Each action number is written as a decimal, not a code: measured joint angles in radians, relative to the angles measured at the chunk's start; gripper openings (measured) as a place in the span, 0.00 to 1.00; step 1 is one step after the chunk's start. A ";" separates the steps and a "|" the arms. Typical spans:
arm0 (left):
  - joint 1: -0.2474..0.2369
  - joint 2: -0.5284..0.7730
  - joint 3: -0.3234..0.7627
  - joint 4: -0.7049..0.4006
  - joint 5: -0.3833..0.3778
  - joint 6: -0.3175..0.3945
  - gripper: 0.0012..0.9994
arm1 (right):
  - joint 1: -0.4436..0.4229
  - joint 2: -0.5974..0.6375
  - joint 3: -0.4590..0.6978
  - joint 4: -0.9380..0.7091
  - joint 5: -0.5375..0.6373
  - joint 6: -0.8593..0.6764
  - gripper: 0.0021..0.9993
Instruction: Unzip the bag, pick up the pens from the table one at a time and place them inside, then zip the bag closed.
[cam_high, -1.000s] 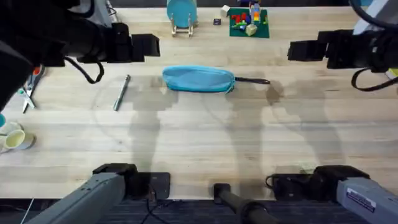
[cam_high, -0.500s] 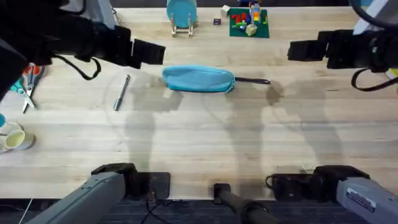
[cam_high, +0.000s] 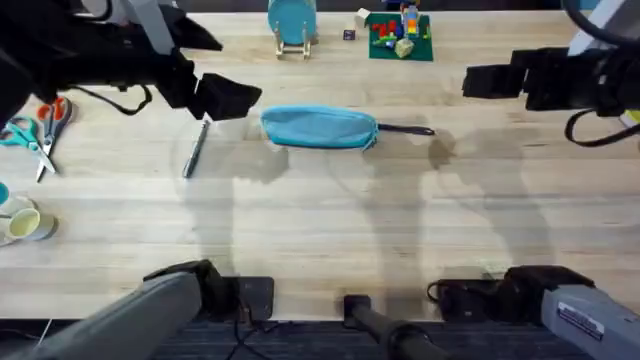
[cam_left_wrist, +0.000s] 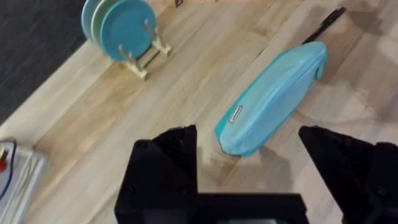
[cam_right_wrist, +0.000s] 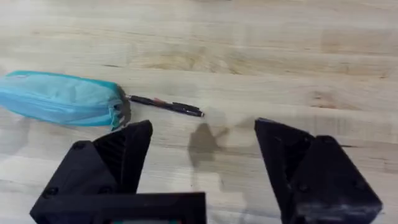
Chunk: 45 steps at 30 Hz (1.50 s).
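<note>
Black fingers of the left gripper (cam_left_wrist: 249, 168) spread wide, empty, above the bag's (cam_high: 320, 128) left end. Right gripper (cam_right_wrist: 202, 165) gapes empty too. Bag lies lengthwise left-to-right mid-table (cam_high: 330, 220).

- Bag (cam_high: 320, 128): light blue oblong pouch, lying flat on the counter (cam_high: 330, 230), zipped shut.
- Dark pen (cam_high: 405, 130): just beside the bag's right end, lying in line with it.
- Silver pen (cam_high: 194, 150): left of the bag, apart from it, slightly tilted.
</note>
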<state>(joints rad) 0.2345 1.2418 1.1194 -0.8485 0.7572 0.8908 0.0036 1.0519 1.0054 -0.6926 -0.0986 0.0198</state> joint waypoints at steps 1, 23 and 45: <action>0.007 0.021 0.000 0.010 0.030 0.025 0.99 | 0.000 0.000 0.000 0.000 0.000 0.000 1.00; 0.073 0.561 0.002 0.038 0.524 0.507 0.99 | 0.000 0.000 0.000 0.000 0.000 0.000 1.00; 0.073 0.758 0.002 0.109 0.537 0.577 0.76 | 0.000 0.000 0.000 0.000 0.000 0.000 1.00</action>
<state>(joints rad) 0.3073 1.9999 1.1213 -0.7391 1.2942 1.4673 0.0036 1.0519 1.0054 -0.6930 -0.0982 0.0196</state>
